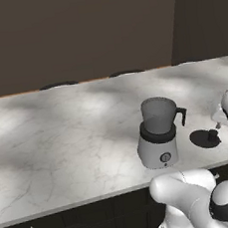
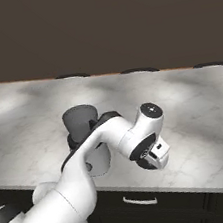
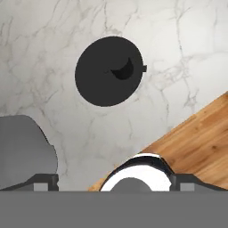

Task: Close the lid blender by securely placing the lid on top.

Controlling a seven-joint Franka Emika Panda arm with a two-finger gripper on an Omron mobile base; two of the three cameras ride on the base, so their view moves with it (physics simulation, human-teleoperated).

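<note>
Hand view looks down at the lid point(image 3: 109, 71) lying flat on the marble surface point(image 3: 53, 35), the hand point(image 3: 113, 182) spread wide above it (nothing held). Just beside it stands the uncovered blender point(image 1: 158, 133).

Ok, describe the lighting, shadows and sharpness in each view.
Left base view: soft dappled light and shade patches across the marble counter; the lid reads as a flat dark disc beside the blender; mild softness overall. Right base view: the wall is dim, and the arm hides much of the blender. Hand view: even light, no glare, the lid crisp-edged on the marble.
</note>
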